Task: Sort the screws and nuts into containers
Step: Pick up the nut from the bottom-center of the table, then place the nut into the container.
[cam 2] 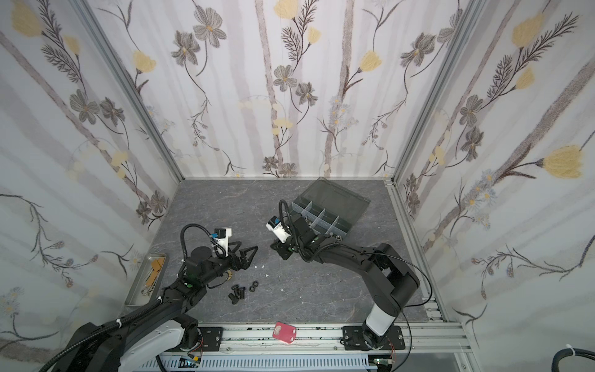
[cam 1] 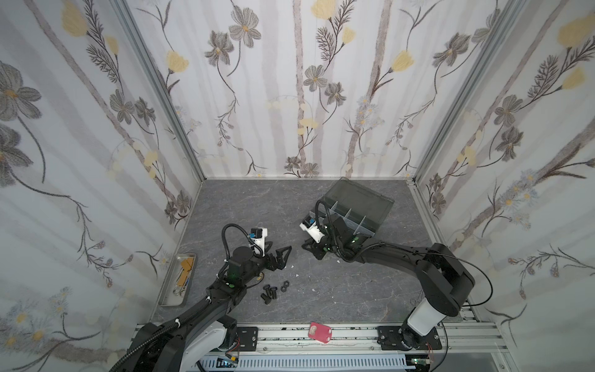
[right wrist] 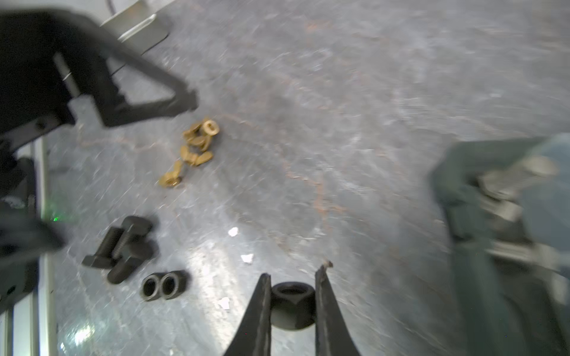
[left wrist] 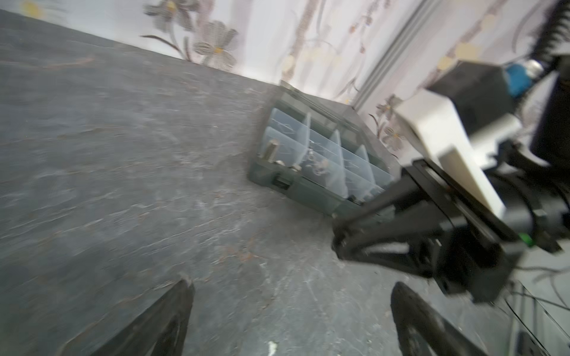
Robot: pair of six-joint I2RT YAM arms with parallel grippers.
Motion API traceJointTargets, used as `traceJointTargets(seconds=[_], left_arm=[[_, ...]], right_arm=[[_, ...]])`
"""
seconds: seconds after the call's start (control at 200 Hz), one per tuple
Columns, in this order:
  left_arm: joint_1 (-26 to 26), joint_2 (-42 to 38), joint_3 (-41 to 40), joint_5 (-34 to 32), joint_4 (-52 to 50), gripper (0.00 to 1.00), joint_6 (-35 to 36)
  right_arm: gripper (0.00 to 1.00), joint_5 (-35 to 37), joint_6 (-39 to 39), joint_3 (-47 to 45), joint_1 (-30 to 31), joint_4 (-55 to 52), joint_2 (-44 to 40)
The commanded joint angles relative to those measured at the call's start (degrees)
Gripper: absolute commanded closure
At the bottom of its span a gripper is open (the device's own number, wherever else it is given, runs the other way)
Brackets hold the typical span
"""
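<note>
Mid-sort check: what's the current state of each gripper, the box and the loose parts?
Right gripper: shut on held nut.
Left gripper: open, empty.
Organizer box: lid open.
Black screws: piled loose on table.
Loose black nuts: two, touching, on table.
Brass pieces: scattered on table.
Silver screw: inside a box cell.

No text, label, brand or number can be read in any view. The red tag (cam 1: 320, 334) on the front rail (cam 1: 354, 332) carries pale marks too small to make out. The organizer box (cam 1: 370, 201) shows no legible lettering in the top views, and both wrist views are too blurred to read anything.
</note>
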Motion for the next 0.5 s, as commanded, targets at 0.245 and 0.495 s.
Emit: traceJointTargets(seconds=[0.245, 0.495], left_arm=[[-9.3, 12.2, 7.5, 9.6, 3.8, 0.00, 9.6], [-9.5, 10.3, 8.2, 5.2, -1.8, 0.00, 11.5]], right_arm=[[0.89, 10.2, 7.8, -3.0, -15.3, -12.9, -7.1], [0.86, 14.0, 10.3, -5.3, -18.1, -11.7, -4.7]])
